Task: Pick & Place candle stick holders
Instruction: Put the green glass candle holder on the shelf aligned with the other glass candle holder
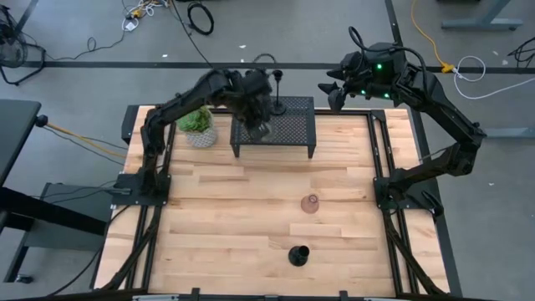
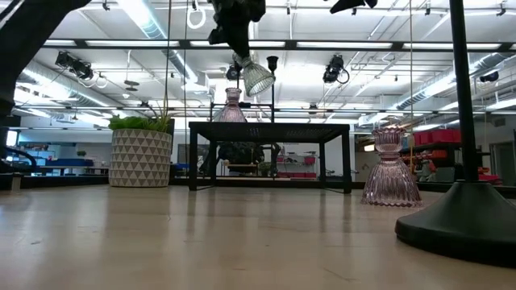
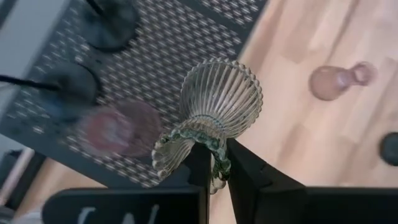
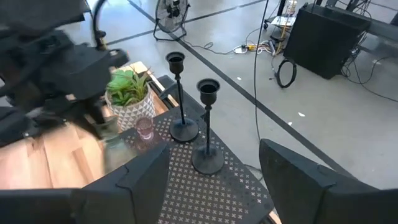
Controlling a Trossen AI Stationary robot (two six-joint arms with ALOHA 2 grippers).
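My left gripper (image 1: 261, 127) is over the left part of the black mesh rack (image 1: 288, 125), shut on the olive ribbed glass holder (image 3: 214, 109), which hangs above the rack top in the low view (image 2: 256, 76). Two slim black stems (image 4: 176, 93) (image 4: 208, 118) and a pinkish glass cup (image 4: 144, 127) stand on the rack. Another pinkish glass cup (image 1: 311, 203) and a third black stem (image 1: 298, 254) stand on the table. My right gripper (image 1: 332, 90) is open and empty, held high past the rack's far right corner. My left gripper pinches the olive holder at its narrow waist (image 3: 208, 144) between its two fingers (image 3: 244, 177), with the flared ribbed end (image 3: 221, 93) pointing away from the wrist. The holder is lifted clear of the rack and tilted, hanging below the fingers (image 2: 242, 56).
A green plant in a white patterned pot (image 1: 197, 125) stands just left of the rack. The arm bases and black frame rails run along the table's left and right sides. A pinkish glass cup and a black stem stand on the wood between the rack and the near edge.
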